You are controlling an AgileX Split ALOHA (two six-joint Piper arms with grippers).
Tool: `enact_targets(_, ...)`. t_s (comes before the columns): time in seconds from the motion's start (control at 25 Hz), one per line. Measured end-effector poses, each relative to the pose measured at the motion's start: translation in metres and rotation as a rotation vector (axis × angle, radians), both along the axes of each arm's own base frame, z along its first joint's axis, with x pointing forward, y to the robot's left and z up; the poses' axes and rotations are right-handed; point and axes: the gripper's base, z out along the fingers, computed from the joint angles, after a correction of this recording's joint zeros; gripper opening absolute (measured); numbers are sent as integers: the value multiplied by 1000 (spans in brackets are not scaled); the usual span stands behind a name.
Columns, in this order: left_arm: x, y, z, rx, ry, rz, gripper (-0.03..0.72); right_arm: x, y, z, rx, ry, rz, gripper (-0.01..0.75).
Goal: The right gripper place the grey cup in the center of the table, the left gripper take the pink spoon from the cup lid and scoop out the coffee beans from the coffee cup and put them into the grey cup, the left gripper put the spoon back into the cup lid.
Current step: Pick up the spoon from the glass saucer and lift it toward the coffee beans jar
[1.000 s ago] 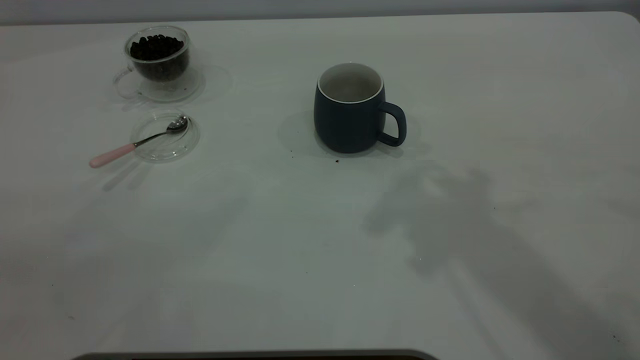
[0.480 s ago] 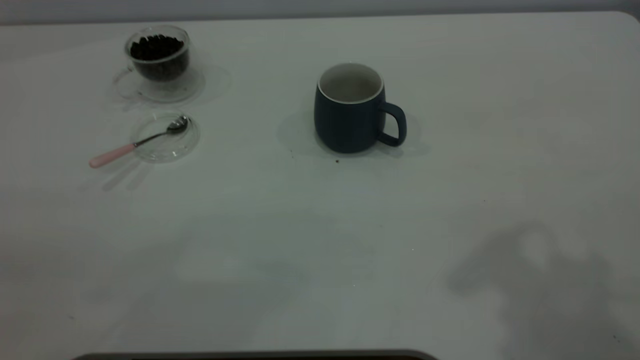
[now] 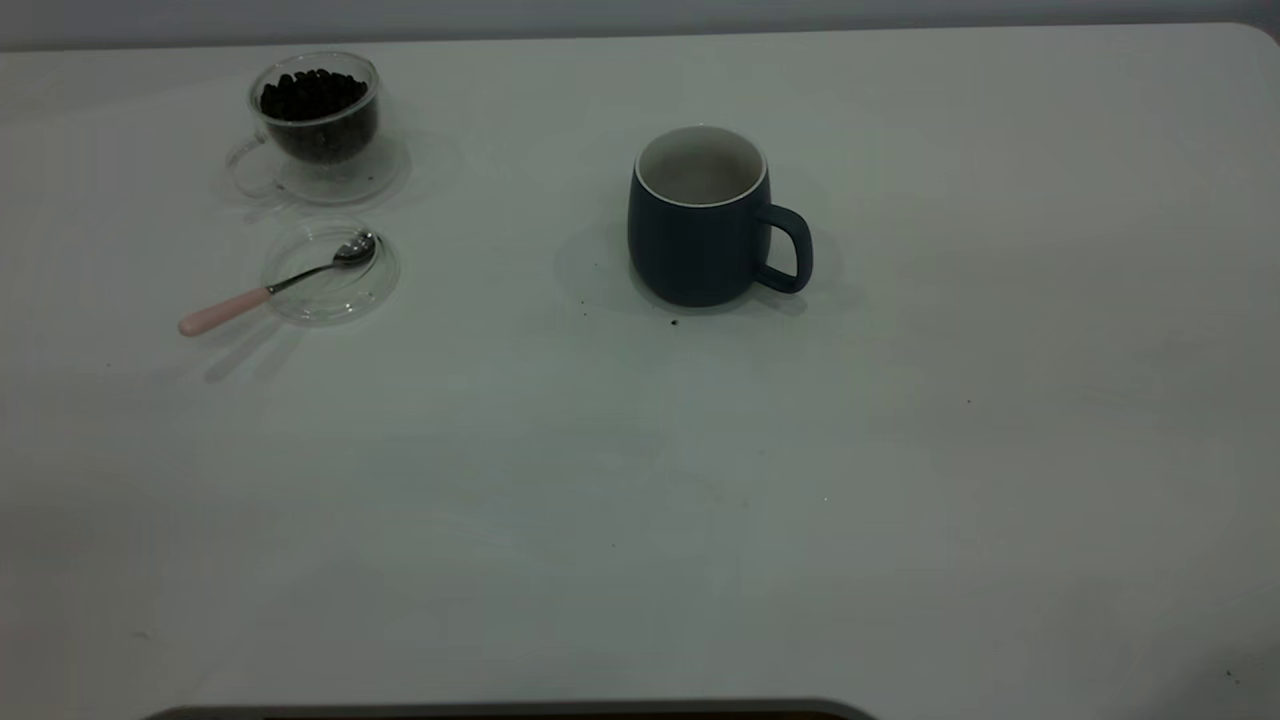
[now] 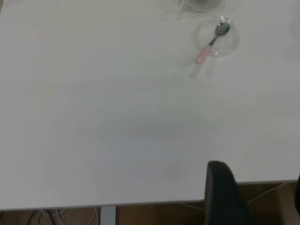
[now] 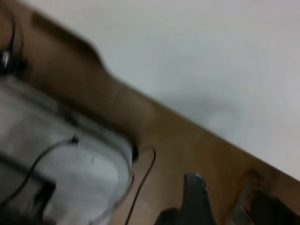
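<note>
Exterior view: we saw the grey cup (image 3: 700, 222) standing upright near the middle of the counter (image 3: 640, 480), handle toward the right arm's side. The coffee cup (image 3: 318, 122) stood at the far left, filled with coffee beans (image 3: 312, 95). Just in front of it lay the cup lid (image 3: 330, 272), with the pink spoon (image 3: 272, 287) resting bowl-up in it, its pink handle overhanging the lid's rim onto the counter. Neither arm appeared in this view.
Left wrist view: the left gripper (image 4: 262, 197) hung at the counter's edge, well apart from the spoon; its jaws stood part open.
Right wrist view: the right gripper (image 5: 225, 201) was off the counter, over the floor, jaws apart
</note>
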Motion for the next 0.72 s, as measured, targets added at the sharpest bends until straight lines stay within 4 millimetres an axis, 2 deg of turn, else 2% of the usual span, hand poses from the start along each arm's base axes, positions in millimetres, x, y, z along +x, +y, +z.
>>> enact_targets(0.2, 0, 0, 0, 0, 0, 0, 425, -36, -28, -3, 78, -203, -166, 590)
enact_targets(0.36, 0, 0, 0, 0, 0, 0, 425, -57, -38, -9, 114, -360, -279, 590)
enact_targets(0.52, 0, 0, 0, -1, 0, 1, 425, -66, -41, -19, 125, -448, -345, 590)
enact_targets(0.72, 0, 0, 0, -3, 0, 2, 425, -74, -42, -20, 126, -502, -363, 590)
